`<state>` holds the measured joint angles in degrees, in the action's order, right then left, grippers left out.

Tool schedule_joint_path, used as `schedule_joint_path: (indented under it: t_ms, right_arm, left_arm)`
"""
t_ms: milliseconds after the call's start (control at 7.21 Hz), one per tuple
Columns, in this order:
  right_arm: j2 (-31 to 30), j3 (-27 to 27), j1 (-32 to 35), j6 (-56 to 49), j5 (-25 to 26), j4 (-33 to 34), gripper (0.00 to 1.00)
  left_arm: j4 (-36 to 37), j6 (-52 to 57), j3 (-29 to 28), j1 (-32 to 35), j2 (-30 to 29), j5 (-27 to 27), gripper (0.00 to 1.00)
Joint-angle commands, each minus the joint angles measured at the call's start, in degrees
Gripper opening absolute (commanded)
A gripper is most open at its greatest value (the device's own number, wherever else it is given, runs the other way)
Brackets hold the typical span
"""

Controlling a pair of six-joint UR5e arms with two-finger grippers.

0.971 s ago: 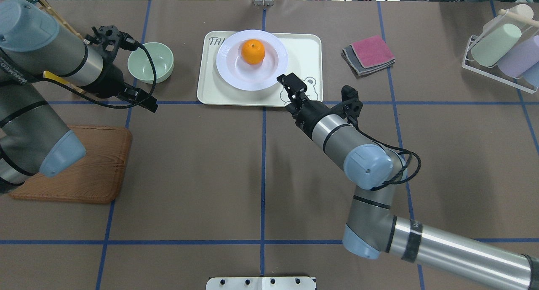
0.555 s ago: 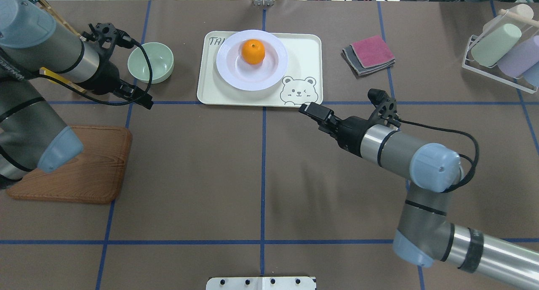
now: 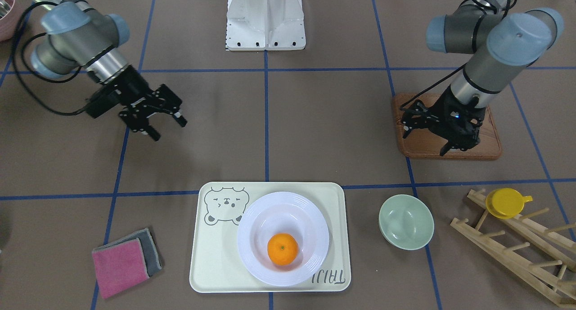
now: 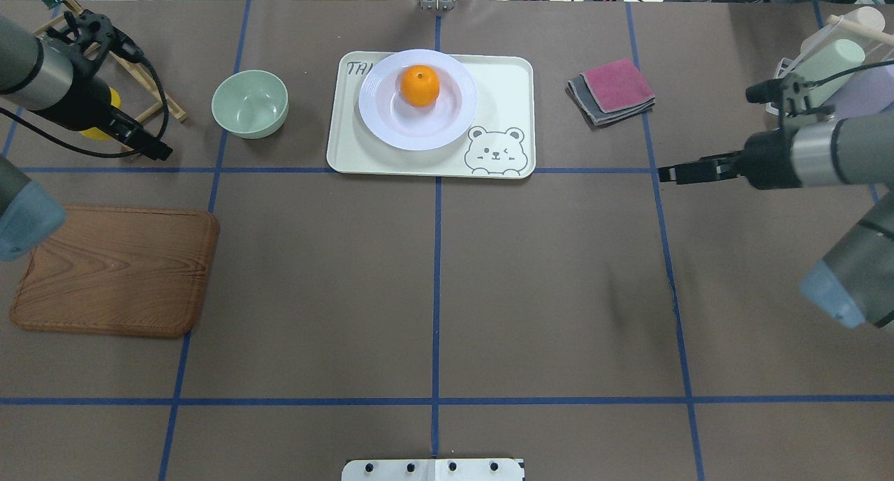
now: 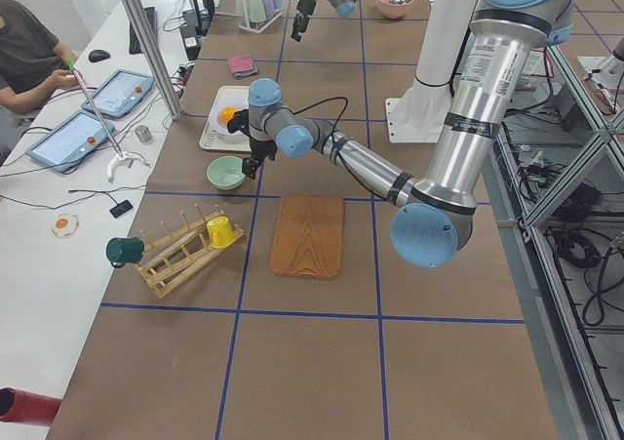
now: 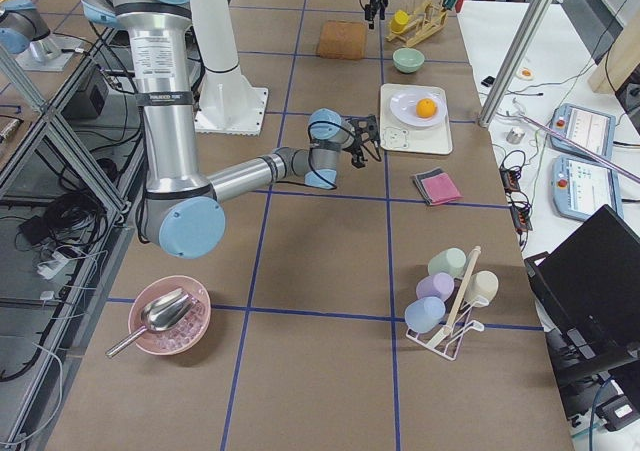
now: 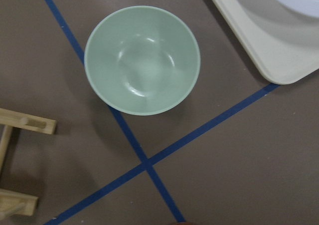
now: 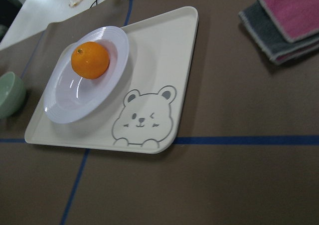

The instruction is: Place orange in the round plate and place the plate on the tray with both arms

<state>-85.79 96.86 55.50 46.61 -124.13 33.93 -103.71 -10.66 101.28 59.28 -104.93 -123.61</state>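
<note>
The orange (image 3: 282,249) (image 4: 420,85) (image 8: 89,60) rests in the sunken centre of the round plate (image 3: 252,215) (image 4: 377,118) (image 8: 65,108). That plate stands on the cream bear tray (image 3: 216,260) (image 4: 503,90) (image 8: 164,50), toward its lettered end. Far to the left of the tray, my left gripper (image 3: 456,146) (image 4: 157,151) hangs open and holds nothing, past the green bowl. My right gripper (image 3: 167,128) (image 4: 667,174) is well off the tray's right side, fingers spread open and empty. Neither gripper touches the plate or the tray.
A pale green bowl (image 4: 250,104) (image 7: 142,60) sits left of the tray. A brown wooden board (image 4: 115,271) lies at the front left. Folded pink and grey cloths (image 4: 613,90) lie right of the tray. A wooden rack holds a yellow cup (image 3: 506,202); a cup stand (image 4: 831,83) is far right.
Both arms have drawn away from the tray: the right gripper swung far right, the left gripper moved left toward the rack. The plate and orange stayed put.
</note>
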Motion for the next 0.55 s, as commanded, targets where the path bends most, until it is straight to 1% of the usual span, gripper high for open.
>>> schedule_joint_path:
  t_ms: [0, 277, 416]
  right_arm:
    - [-0.87, -0.27, 7.93, -28.82, -6.3, 17.49, 1.0]
    - [-3.84, 0.0, 14.42, -48.79, -6.3, 28.78, 1.0]
    - [-4.12, -0.18, 18.02, -58.82, -6.3, 36.48, 1.0]
  left_arm:
    - [2.79, 12.21, -1.25, 4.6, 1.49, -0.49, 0.99]
    - [6.92, 21.6, -2.13, 10.12, 1.83, -1.02, 0.99]
    - [9.29, 24.78, -4.05, 13.11, 1.75, -6.24, 0.99]
